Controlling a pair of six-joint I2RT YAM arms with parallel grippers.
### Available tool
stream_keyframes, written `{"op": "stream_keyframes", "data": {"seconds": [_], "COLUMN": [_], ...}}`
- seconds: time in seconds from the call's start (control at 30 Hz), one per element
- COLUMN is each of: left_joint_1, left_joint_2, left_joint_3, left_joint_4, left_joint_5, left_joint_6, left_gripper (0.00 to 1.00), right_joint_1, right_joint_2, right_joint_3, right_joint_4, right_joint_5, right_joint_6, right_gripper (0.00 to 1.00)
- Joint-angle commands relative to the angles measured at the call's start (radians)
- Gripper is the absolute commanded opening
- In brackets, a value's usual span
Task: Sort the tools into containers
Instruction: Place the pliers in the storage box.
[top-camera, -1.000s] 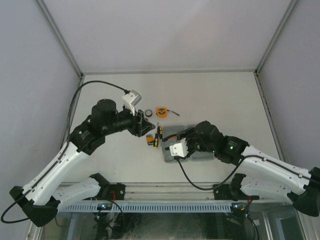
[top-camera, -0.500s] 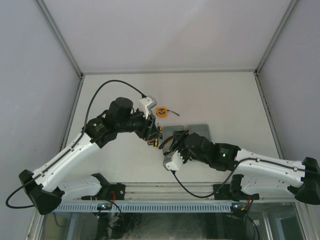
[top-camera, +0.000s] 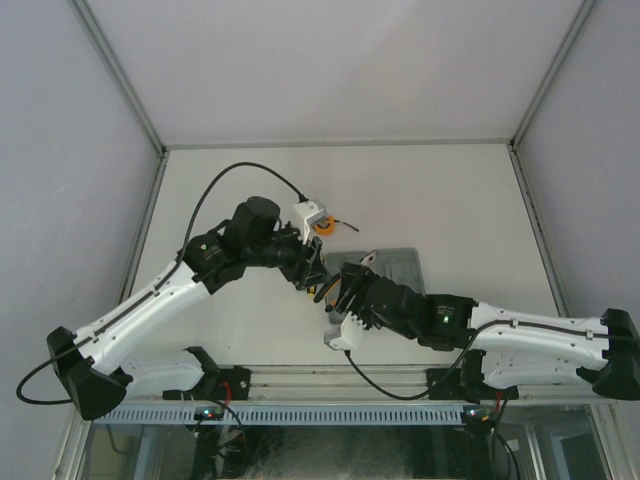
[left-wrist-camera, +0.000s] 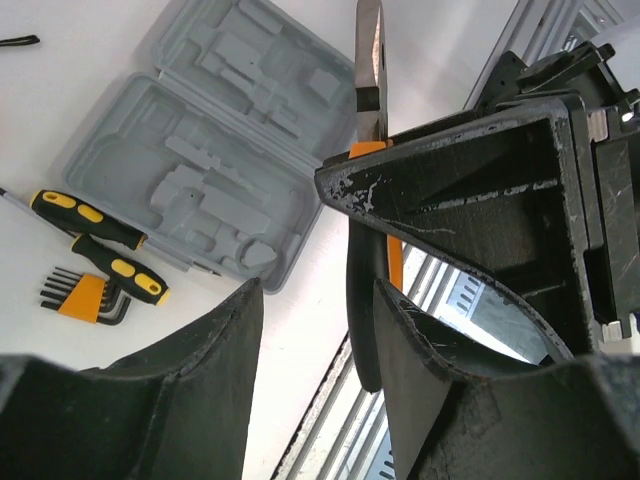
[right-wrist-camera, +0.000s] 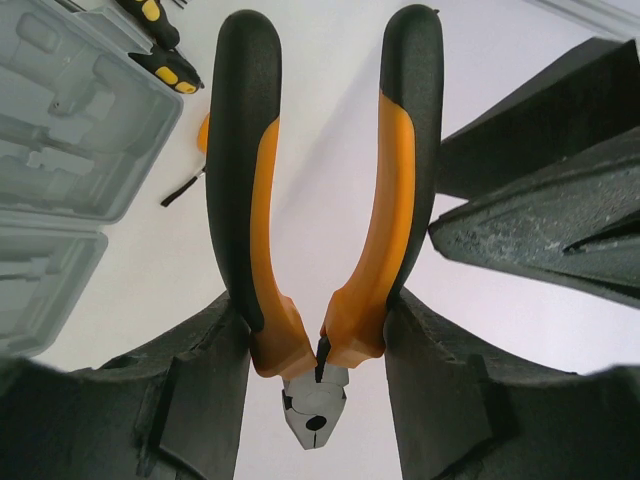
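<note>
Moved: both arms came together left of the tool case (left-wrist-camera: 200, 150).
Right gripper (right-wrist-camera: 312, 305): clamped on the pliers (right-wrist-camera: 262, 220) near the pivot.
Left gripper (left-wrist-camera: 318, 300): fingers apart, just beside the pliers handles.
Pliers: held above the surface (top-camera: 450, 200).

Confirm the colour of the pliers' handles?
The pliers have black handles with orange along the inner sides. Clearest in the right wrist view.

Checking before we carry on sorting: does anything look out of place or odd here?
The pliers are off the table, clamped near their pivot in the right gripper, splayed handles reaching between the open jaws of the left gripper. The tool case lies open, its visible recesses empty; nothing looks damaged.
</note>
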Motion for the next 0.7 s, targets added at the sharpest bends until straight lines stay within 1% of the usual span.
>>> {"op": "stream_keyframes", "data": {"seconds": [0.0, 0.2, 0.37, 0.53, 0.67], "left_joint_1": [-0.011, -0.022, -0.032, -0.038, -0.041], "left_joint_2": [0.015, 0.022, 0.022, 0.041, 0.049], "left_joint_3": [0.048, 0.036, 0.022, 0.026, 0.031], "left_joint_4": [0.054, 0.07, 0.075, 0.073, 0.074], "left_joint_5": [0.035, 0.061, 0.062, 0.076, 0.078], "left_joint_6": [-0.007, -0.021, -0.023, -0.025, -0.026], "left_gripper": [0.52, 0.51, 0.49, 0.4, 0.29], "right_joint_1": [0.025, 0.028, 0.034, 0.052, 0.062], "right_joint_2": [-0.006, 0.007, -0.003, 0.0, 0.002], "right_joint_3": [0.02, 0.02, 0.02, 0.019, 0.023], "right_joint_4": [0.149, 0.161, 0.182, 0.208, 0.21], "right_joint_5": [0.056, 0.095, 0.095, 0.098, 0.092], "right_joint_6": [-0.056, -0.058, -0.067, -0.091, -0.089], "right_gripper": [0.0, 0.0, 0.0, 0.0, 0.0]}}
